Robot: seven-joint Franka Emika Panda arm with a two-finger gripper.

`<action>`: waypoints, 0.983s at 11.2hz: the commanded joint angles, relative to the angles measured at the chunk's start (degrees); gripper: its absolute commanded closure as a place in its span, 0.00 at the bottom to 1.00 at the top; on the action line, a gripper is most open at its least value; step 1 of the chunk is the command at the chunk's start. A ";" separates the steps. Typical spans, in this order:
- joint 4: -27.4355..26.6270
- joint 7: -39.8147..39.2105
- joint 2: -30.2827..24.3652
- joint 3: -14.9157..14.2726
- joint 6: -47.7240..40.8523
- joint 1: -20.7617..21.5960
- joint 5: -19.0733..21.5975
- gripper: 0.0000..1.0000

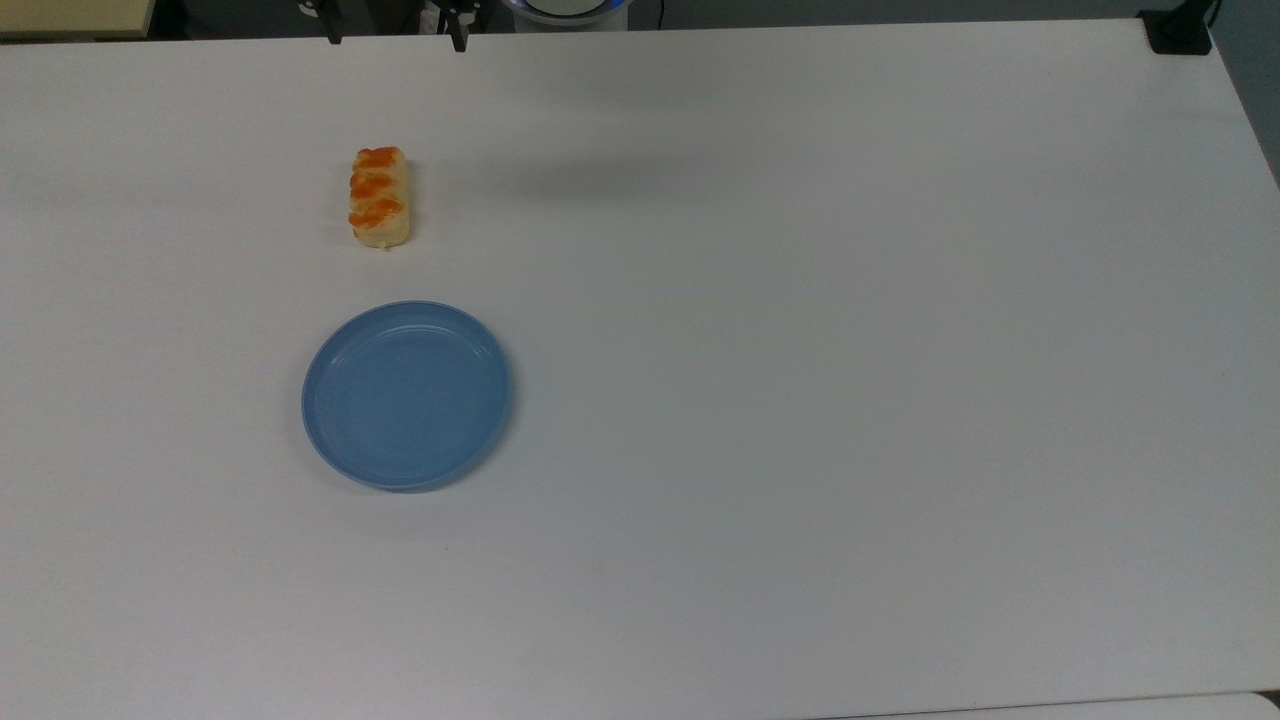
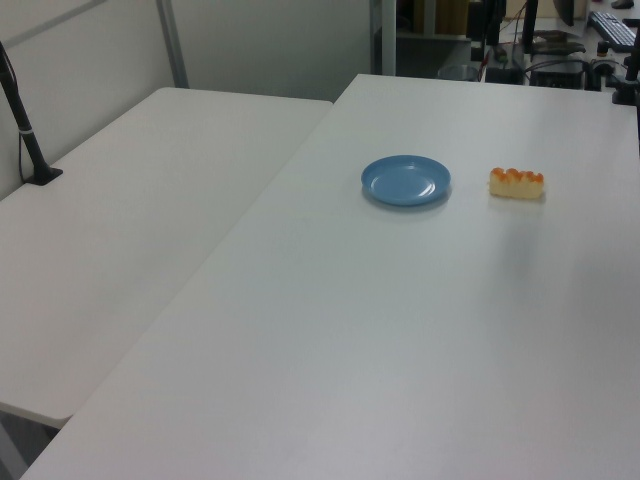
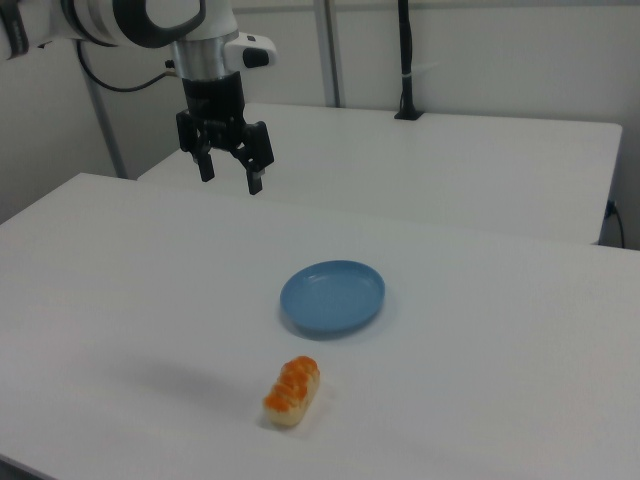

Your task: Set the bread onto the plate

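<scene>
Nothing of the task is showing as done yet: the bread (image 1: 380, 197) is lying on the white table (image 1: 850, 350) and the blue plate (image 1: 407, 395) is sitting bare.

Across the top view, the bread is occupying the upper left of the frame, its long axis running up and down the picture, with orange glaze striping its upper face. The plate is sitting below it in the left-centre of the frame, near the bread but clearly apart from it, with bare table showing between the two. Over in the left view the plate (image 2: 405, 180) is appearing in the upper middle and the bread (image 2: 517, 183) just to the right of it, again with a gap between them.

Seen from the right view, the gripper (image 3: 228, 161) is hanging in the upper left of the frame, raised well above the table and pointing downward, its jaws standing apart and holding nothing. It is sitting well away from the bread (image 3: 292, 391), which is lying in the lower middle of the frame in front of the plate (image 3: 332, 296).

Everything is therefore remaining: the arm is needing to travel over the bread, descend, close across its narrow width, lift it, carry it the short way over the plate and release it there. Judging by its look, the bread is likely soft, so a gentle squeeze is seeming wise.
</scene>
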 commanded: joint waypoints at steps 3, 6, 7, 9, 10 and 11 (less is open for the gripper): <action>-0.69 -2.72 -0.42 -0.14 -1.93 0.20 -0.76 0.00; -3.24 -7.02 1.06 -0.14 0.60 0.03 -1.80 0.00; -5.68 -8.52 1.60 -0.14 3.40 -0.06 -2.68 0.00; -14.89 -12.91 1.51 -0.14 9.55 -0.06 -6.36 0.00; -18.07 -13.97 1.95 -0.14 11.58 -0.23 -7.77 0.00; -21.23 -13.98 2.82 -0.14 14.21 -0.50 -10.31 0.00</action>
